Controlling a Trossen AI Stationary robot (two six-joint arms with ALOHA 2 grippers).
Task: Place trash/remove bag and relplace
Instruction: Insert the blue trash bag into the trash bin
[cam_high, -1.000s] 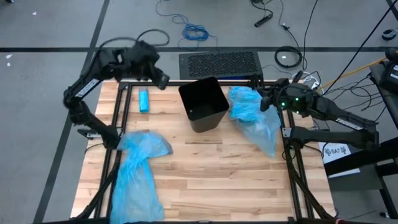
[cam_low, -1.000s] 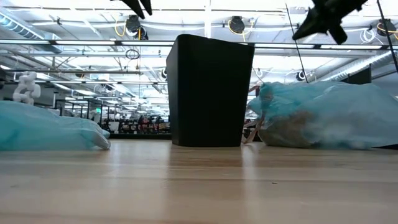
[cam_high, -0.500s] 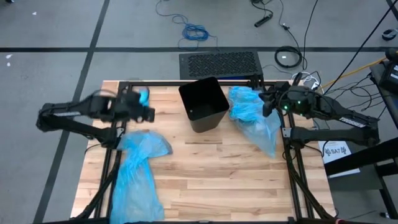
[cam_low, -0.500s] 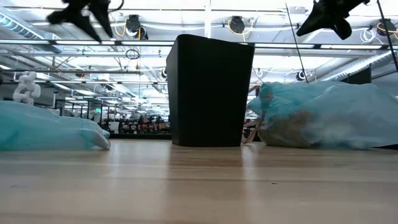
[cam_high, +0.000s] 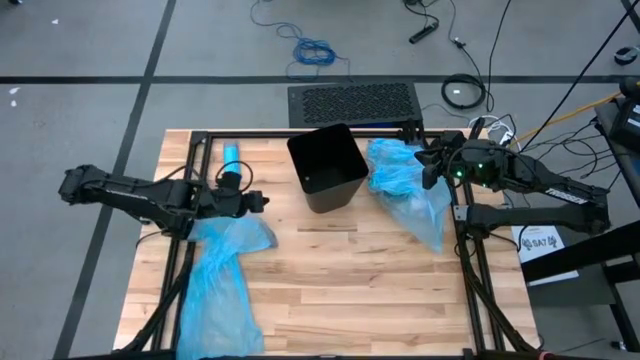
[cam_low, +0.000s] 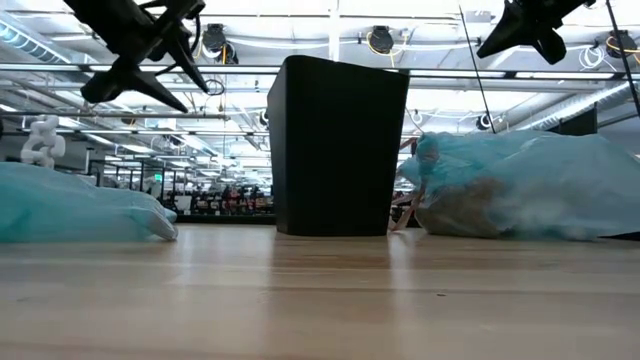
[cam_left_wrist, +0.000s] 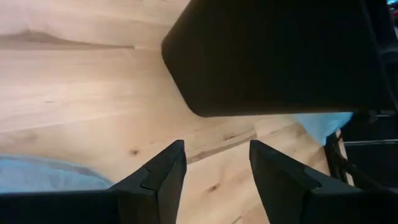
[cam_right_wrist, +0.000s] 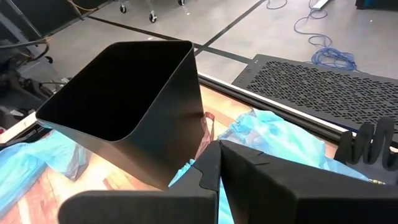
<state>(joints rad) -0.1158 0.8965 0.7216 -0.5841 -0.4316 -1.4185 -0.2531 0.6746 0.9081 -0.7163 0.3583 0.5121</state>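
On my left the flat, crinkled translucent light-blue plastic bag (cam_high: 218, 265) sprawls across the pale wooden plank table (cam_high: 340, 270), and my left gripper (cam_high: 250, 201), arm stretched low and level across the table edge, hovers just above the bag's upper end with its two dark fingers (cam_left_wrist: 163, 177) parted and empty, pointing toward the bin. In the middle stands the smooth, matte black square plastic bin (cam_high: 328, 166), upright and unlined. To its right, just beside it, lies the bulging, knotted blue bag of trash (cam_high: 407, 185), brownish crumpled scraps (cam_low: 470, 212) showing through its film, while my right gripper (cam_high: 428, 168) hangs over it with fingers pressed together on nothing.
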